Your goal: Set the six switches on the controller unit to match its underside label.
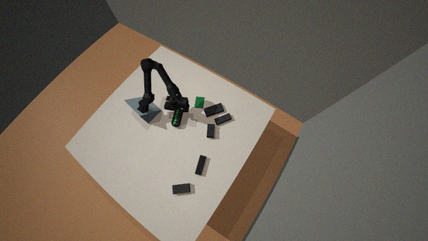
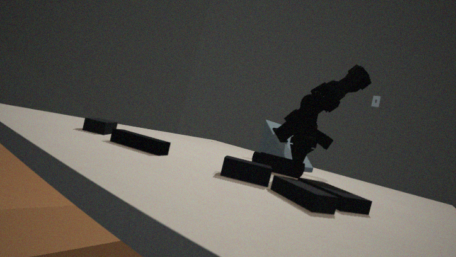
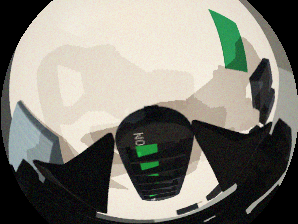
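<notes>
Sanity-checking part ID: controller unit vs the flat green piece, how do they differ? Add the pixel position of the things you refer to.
The controller unit point(image 1: 174, 117) point(image 3: 154, 122) is dark with green marks on top; the green piece point(image 1: 199, 102) point(image 3: 231, 42) is green all over.
The controller unit is long with a rounded end, while the green piece is shorter and four-sided.
The controller unit is right by the pincer point(image 3: 153, 131); the green piece lies off to one side.
Both are on the pale bench top point(image 1: 143, 161) point(image 2: 178, 198) point(image 3: 135, 30).

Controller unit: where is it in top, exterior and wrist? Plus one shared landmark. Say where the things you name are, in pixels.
Top: controller unit point(image 1: 177, 117) point(image 2: 277, 164) point(image 3: 154, 122), just left of centre, below the wrist end of the arm.
Exterior: right of centre, behind the nearer black blocks.
Wrist: bottom centre, between the fingers.
Shared landmark: blue-grey plate point(image 1: 133, 104) point(image 2: 271, 145) point(image 3: 31, 135).
</notes>
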Controlling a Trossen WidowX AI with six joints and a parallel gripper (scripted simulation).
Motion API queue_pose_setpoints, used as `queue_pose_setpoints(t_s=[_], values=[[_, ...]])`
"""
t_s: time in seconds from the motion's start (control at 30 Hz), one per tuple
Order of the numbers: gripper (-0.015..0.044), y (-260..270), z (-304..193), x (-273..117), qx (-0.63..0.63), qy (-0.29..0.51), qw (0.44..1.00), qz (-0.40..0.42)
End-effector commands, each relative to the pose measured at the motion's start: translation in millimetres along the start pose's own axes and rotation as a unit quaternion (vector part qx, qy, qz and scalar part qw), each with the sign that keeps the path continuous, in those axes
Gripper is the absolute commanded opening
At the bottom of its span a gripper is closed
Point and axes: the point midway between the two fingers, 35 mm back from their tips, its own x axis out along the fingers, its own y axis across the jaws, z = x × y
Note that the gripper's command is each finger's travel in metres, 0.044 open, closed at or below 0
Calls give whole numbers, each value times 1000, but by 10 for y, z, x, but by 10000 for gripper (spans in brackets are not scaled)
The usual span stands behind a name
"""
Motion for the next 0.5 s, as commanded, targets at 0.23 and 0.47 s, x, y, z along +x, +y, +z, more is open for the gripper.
queue_pose_setpoints(t_s=[0.23,0.47], values=[[440,-2,1,0,0,0,1000,0],[440,-6,-486,-312,-1,5,1000,4]])
